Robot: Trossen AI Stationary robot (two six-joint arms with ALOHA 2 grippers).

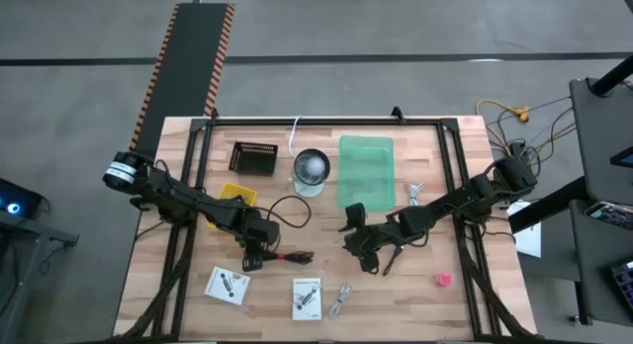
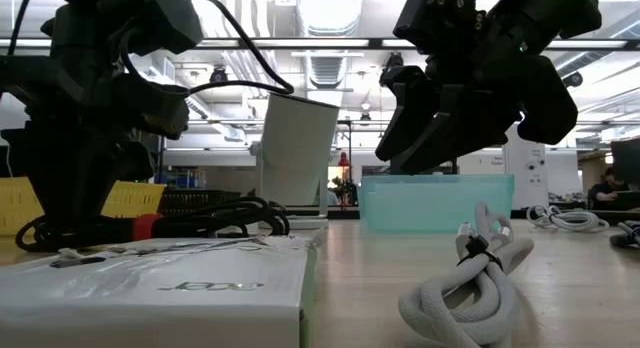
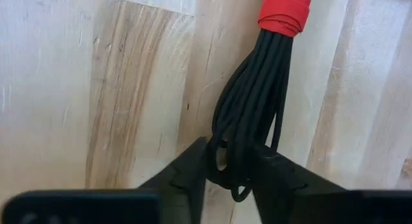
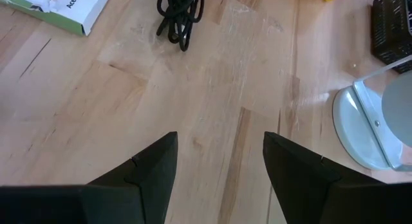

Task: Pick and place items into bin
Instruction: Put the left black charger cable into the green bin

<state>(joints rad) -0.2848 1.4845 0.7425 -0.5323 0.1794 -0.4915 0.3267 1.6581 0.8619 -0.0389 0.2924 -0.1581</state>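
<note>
Pinching black-and-red coiled cable (image 3: 254, 114), left hand (image 3: 228, 172) nearly closed.

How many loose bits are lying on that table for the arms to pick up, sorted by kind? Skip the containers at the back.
White printed boxes: 2
Cables: 4 (black-and-red cable, grey cable, white cable, black cable)
Pink lump: 1
Total: 7
</note>
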